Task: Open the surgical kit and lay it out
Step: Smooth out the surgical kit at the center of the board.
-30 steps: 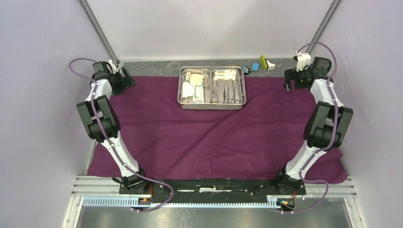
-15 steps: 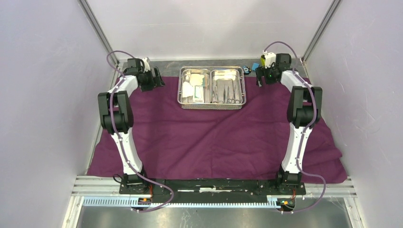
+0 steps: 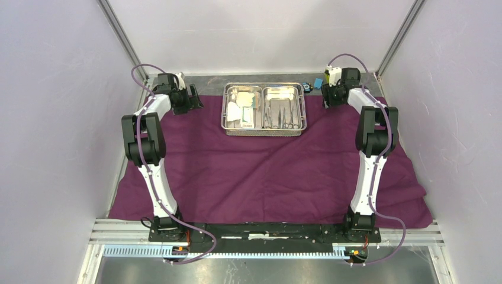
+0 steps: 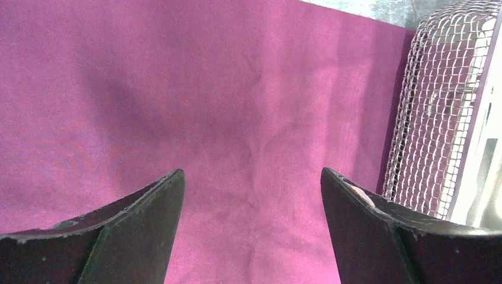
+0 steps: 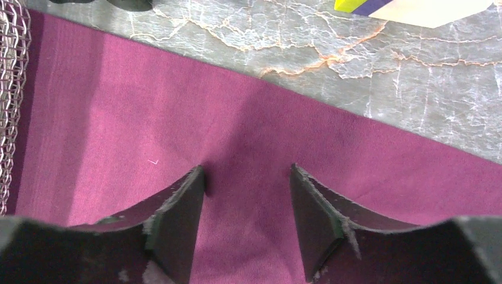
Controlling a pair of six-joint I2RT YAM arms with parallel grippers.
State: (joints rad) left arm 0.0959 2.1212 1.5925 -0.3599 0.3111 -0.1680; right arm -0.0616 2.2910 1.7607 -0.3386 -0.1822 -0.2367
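The cloth (image 3: 266,171) is spread open on the tabletop (image 5: 284,41). The steel tray (image 3: 225,110), just right of the left hand (image 4: 251,174) and left of the right hand (image 5: 245,168), is not yet unloaded, with instruments (image 3: 283,113) and gauze pads (image 3: 243,100) inside. The left hand is held spread and the right is closing, both empty over the cloth.

Over the last second both arms have swung inward along the far edge of the cloth (image 3: 266,165). The left gripper (image 3: 190,103) has moved from the far-left corner to near the tray (image 3: 264,131). The right gripper (image 3: 329,97) has moved from the far-right corner to the tray's other side. Most of the travel fell in the first half second - since then, only slight shifts.
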